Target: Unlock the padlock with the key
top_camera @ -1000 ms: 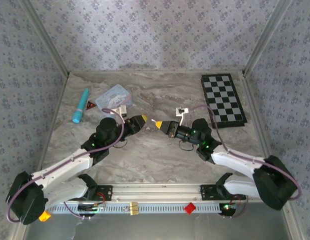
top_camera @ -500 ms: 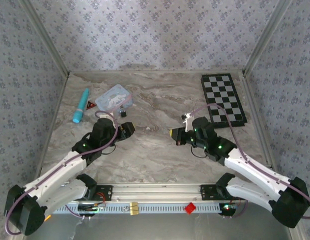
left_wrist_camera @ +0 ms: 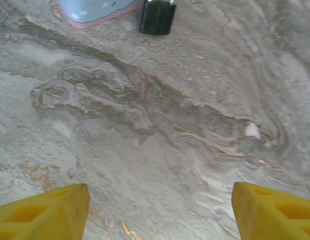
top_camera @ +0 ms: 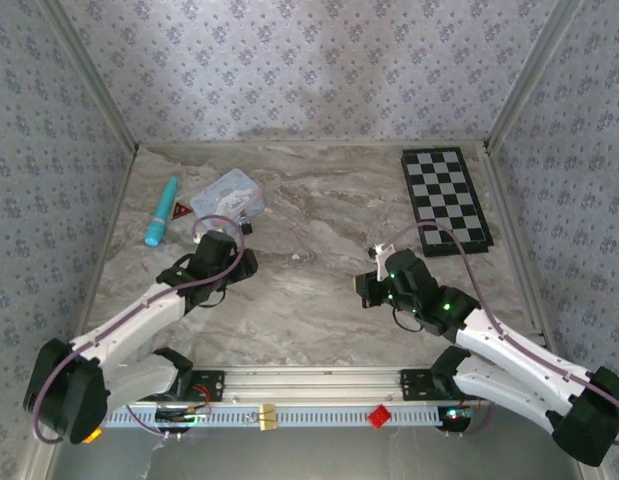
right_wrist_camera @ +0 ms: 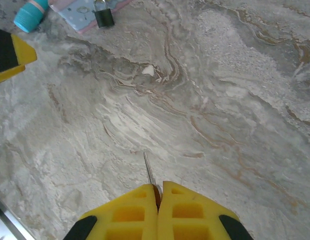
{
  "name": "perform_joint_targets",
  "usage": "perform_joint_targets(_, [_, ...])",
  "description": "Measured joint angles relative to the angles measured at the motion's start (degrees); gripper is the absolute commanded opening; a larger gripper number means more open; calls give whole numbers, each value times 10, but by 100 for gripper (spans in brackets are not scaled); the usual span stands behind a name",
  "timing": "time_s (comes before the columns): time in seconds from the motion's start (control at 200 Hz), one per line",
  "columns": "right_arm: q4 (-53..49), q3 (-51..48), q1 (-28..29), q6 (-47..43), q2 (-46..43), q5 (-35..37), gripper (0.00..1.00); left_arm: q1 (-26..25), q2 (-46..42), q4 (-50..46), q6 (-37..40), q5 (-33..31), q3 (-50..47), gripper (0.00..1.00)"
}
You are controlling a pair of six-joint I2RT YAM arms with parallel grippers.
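Two grippers. Item one, left gripper (left_wrist_camera: pixel 159 196): spread wide, empty, padlock (left_wrist_camera: pixel 157 17) near and straight ahead, just beside tin (left_wrist_camera: pixel 94 9). Item two, right gripper (right_wrist_camera: pixel 158 187): pinching key (right_wrist_camera: pixel 148 170), blade forward, padlock well apart, ahead-left. Left arm nearer.

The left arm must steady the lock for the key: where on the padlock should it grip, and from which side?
Probably take the padlock by its black block body, pinched across its two side faces, leaving the shackle free. Approach over the bare marble tabletop with the open left end effector: the pale blue tin crowds its far left corner.
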Motion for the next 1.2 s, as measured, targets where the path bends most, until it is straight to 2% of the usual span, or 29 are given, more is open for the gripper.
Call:
perform_joint_targets(0.25, [1, -24, 0, -12, -19, 9, 0, 19, 76, 50, 31, 0, 5, 85])
perform_joint_targets(0.735, [37, -68, -18, -43, -19, 16, 0, 91, 191, 125, 90, -12, 39, 92])
perform_joint_targets(0.904, [53, -71, -37, -55, -14, 8, 0, 101, 219, 138, 102, -11, 49, 98])
perform_joint_targets(1.199, [94, -76, -48, -57, 33, -19, 0, 122, 245, 165, 116, -8, 66, 99])
